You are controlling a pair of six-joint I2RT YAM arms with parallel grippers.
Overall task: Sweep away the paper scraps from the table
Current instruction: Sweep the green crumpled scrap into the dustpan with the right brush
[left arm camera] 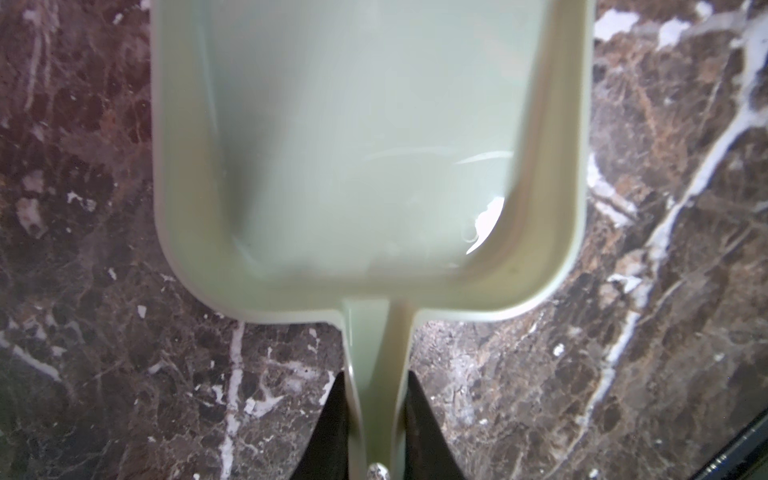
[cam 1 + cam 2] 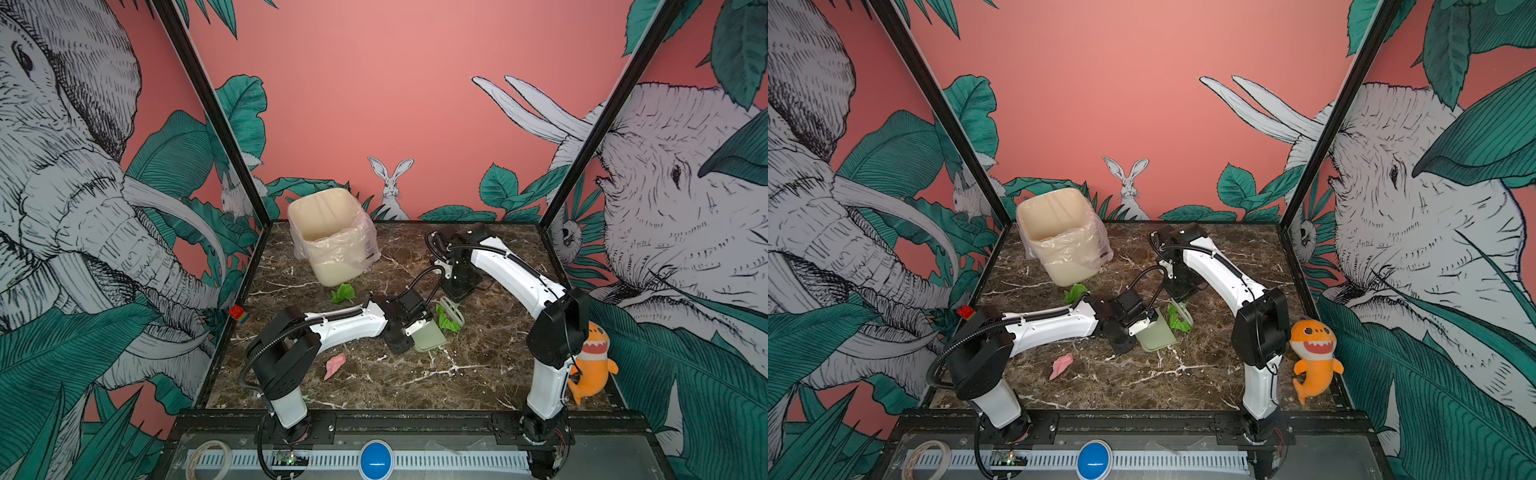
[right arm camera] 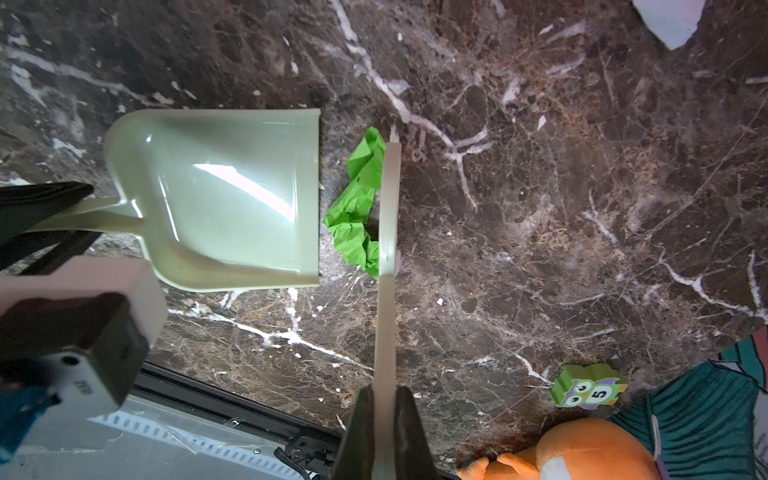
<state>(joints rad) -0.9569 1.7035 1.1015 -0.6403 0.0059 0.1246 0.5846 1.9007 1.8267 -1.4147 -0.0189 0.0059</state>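
Left hand (image 1: 376, 399): you have it pinching the dustpan (image 3: 224, 195) by its handle, with the lip down on the counter (image 2: 478, 365).
Right hand (image 3: 384, 411): pressed tight on the handle of the brush (image 3: 388, 208), whose head stands just beyond the dustpan's lip.
Green scrap (image 3: 357, 203): crumpled between the dustpan's lip and the brush, against the brush.
Second green scrap (image 2: 343, 293): well back from your dustpan, at the foot of the bin (image 2: 328, 232).
Pink scrap (image 2: 334, 365): nearer the front than the dustpan, on its handle side and apart from it.
Plush (image 2: 592, 365): far from the dustpan, past the brush, at the counter's edge.
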